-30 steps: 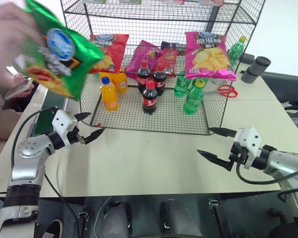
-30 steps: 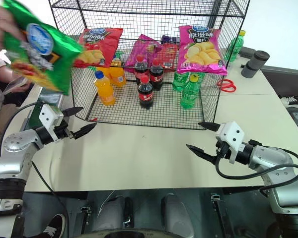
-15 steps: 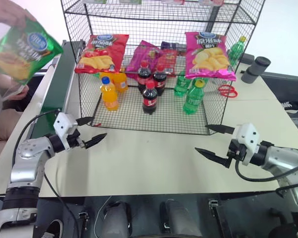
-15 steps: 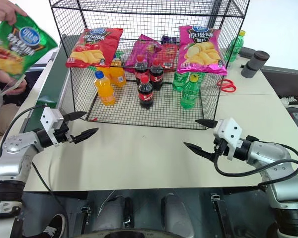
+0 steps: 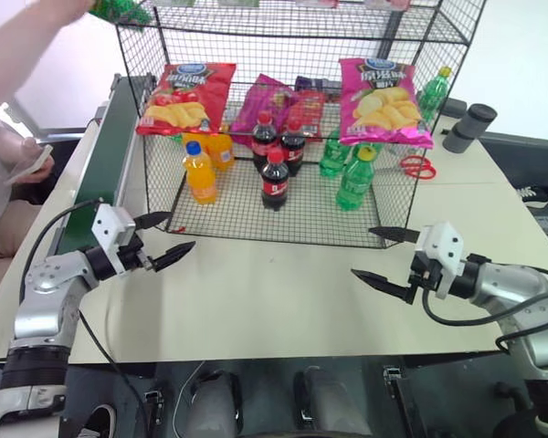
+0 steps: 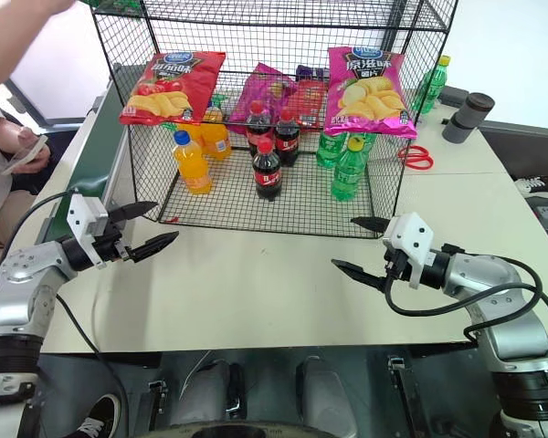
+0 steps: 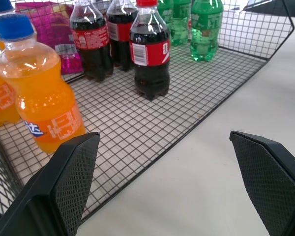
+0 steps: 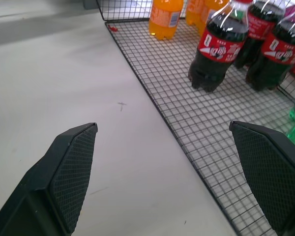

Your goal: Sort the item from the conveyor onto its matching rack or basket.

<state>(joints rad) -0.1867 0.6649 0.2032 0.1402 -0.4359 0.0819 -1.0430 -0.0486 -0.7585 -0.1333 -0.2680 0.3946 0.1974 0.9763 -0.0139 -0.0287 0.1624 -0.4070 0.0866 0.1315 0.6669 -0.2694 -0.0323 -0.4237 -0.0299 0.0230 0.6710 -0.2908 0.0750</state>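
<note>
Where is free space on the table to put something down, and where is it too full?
Free: the beige tabletop between the left gripper and right gripper, before the black wire-mesh rack. Crowded: the rack's bottom tier with bottles.

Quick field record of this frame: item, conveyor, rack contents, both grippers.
item: green crisp bag, at the picture's top edge by a person's arm, mostly cut off
conveyor: dark green belt left of the rack, no item on the part in view
rack: black wire mesh; red bag and pink bag hang at the front; orange, cola and green bottles on the bottom tier
left gripper: open, empty, above the table
right gripper: open, empty, above the table
</note>
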